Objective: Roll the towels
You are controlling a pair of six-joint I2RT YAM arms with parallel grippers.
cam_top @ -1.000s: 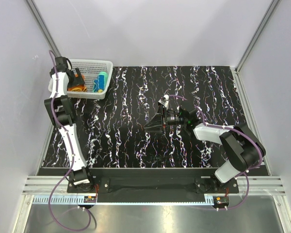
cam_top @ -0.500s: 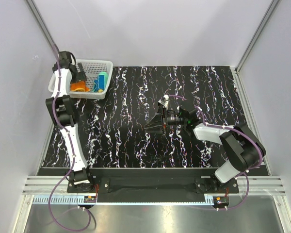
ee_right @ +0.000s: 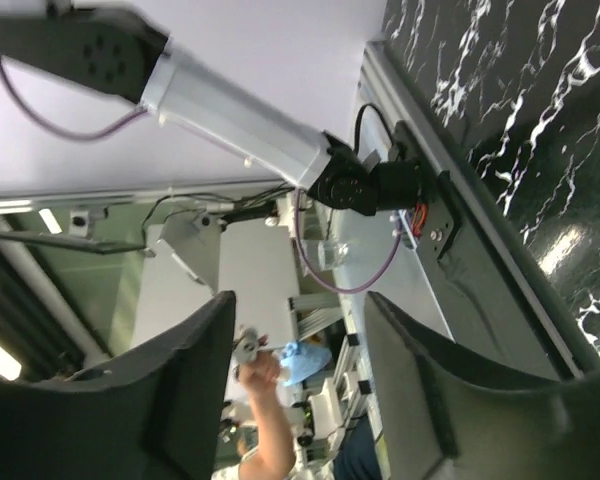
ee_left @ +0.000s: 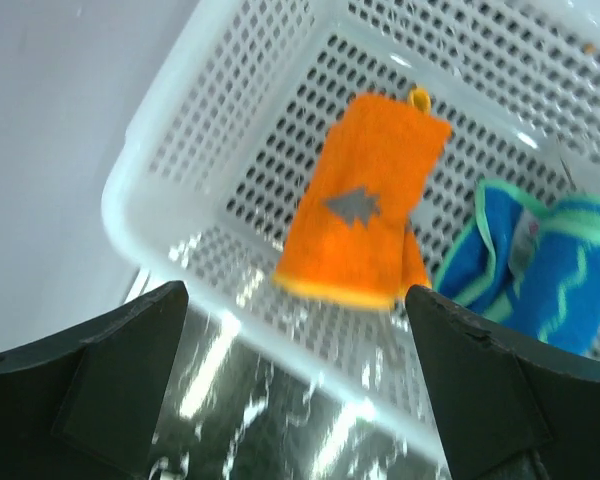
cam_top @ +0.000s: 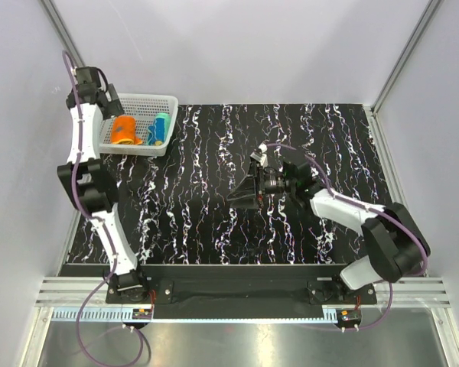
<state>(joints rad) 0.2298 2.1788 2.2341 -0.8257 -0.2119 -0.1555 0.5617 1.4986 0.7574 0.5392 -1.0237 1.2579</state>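
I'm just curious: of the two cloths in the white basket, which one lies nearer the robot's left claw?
The orange towel: it sits straight ahead of the open left gripper, between its fingers in the wrist view, while the blue towel lies off to the side.

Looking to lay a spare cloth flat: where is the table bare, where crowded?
Bare: the far right of the table, from the white mesh basket to the right wall, and the near-left stretch between the left arm and the right tool. Crowded: the far-left corner, where the basket holds the orange towel and the blue towel, left tool hovering beside.
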